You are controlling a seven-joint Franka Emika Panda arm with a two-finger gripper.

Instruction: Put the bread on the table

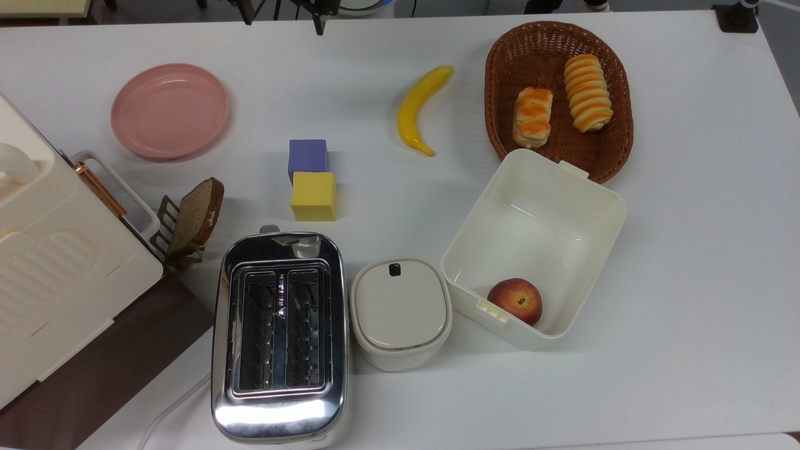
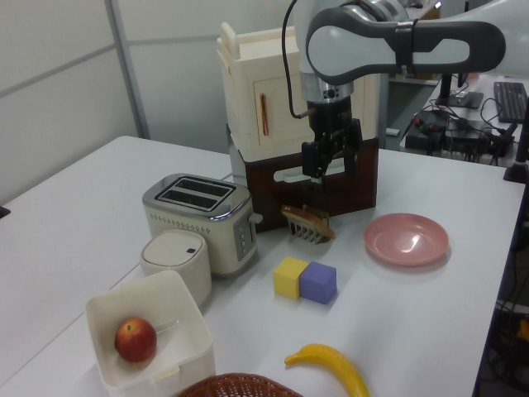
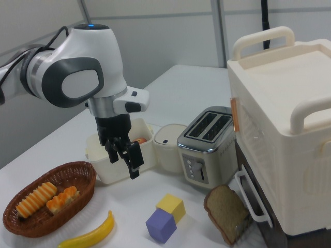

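Top view: the bread (image 1: 532, 116) lies inside the wicker basket (image 1: 615, 147), just beside the striped roll (image 1: 587, 92); the basket sits on the tabletop (image 1: 700, 250), its near rim hidden by the white box (image 1: 600, 206).
Left view: the basket's rim (image 2: 235, 385) is cut off at the bottom edge.
Right view: the tool (image 3: 123, 157), in front of the white box, hangs empty, fingers parted.

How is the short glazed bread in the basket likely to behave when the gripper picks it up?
The bread looks blocky with flat sides, so it probably will not roll. Its glazed top may be slippery. Lying beside the striped roll in the wicker basket, it leaves limited finger room there.
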